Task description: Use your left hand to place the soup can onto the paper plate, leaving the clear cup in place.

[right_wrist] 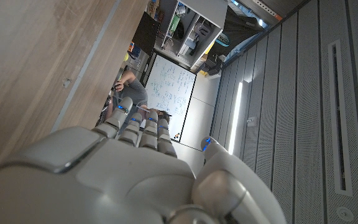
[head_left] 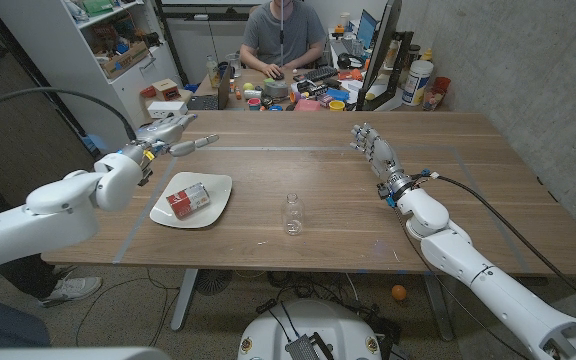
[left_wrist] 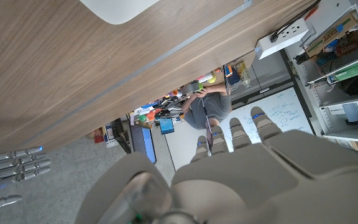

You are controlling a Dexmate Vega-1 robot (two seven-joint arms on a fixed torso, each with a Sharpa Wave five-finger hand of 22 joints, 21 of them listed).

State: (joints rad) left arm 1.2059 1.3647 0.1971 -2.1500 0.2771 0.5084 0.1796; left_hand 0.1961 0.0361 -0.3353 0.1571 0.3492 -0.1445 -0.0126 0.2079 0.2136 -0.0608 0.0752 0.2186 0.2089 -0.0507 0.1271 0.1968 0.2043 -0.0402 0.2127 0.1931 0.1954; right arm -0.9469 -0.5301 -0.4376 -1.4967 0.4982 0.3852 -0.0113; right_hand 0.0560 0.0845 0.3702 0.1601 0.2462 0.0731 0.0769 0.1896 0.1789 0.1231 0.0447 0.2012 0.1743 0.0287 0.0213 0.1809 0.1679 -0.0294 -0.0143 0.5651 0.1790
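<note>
Already plated: red-labelled soup can (head_left: 188, 198) lies on its side on white paper plate (head_left: 220, 187).
Left hand (head_left: 173, 134) hovers beyond it, fingers spread, empty, apparently finished; clear plastic cup (head_left: 292, 214) stands untouched.

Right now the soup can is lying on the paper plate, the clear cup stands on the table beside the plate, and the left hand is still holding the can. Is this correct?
Not quite. The head view shows the left hand apart from the soup can, beyond the paper plate, its fingers extended and holding nothing. The rest is right: the can lies on the plate, and the clear cup stands on the table beside it.
</note>
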